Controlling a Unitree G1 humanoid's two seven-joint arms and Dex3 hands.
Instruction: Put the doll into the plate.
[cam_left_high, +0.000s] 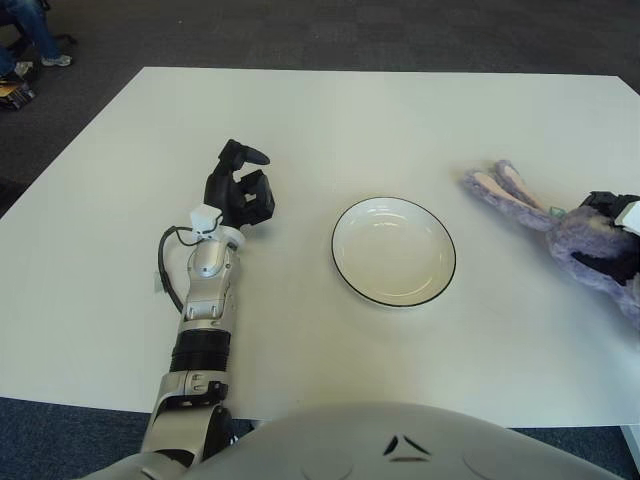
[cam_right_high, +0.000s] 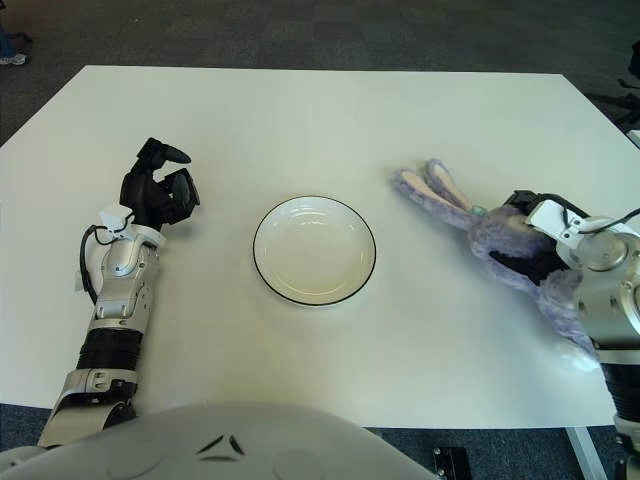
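Observation:
The doll (cam_right_high: 500, 250) is a purple plush rabbit with long pink-lined ears, lying at the right side of the white table (cam_right_high: 320, 120); its ears (cam_right_high: 430, 190) point toward the plate. My right hand (cam_right_high: 535, 245) has its dark fingers wrapped around the rabbit's body. An empty white plate (cam_right_high: 314, 250) with a dark rim sits at the table's middle, to the left of the rabbit's ears. My left hand (cam_left_high: 240, 190) shows left of the plate with its fingers curled and nothing in them.
Dark carpet surrounds the table. A person's legs and shoes (cam_left_high: 30, 35) show at the far left corner of the left eye view. My torso (cam_left_high: 400, 445) fills the bottom edge.

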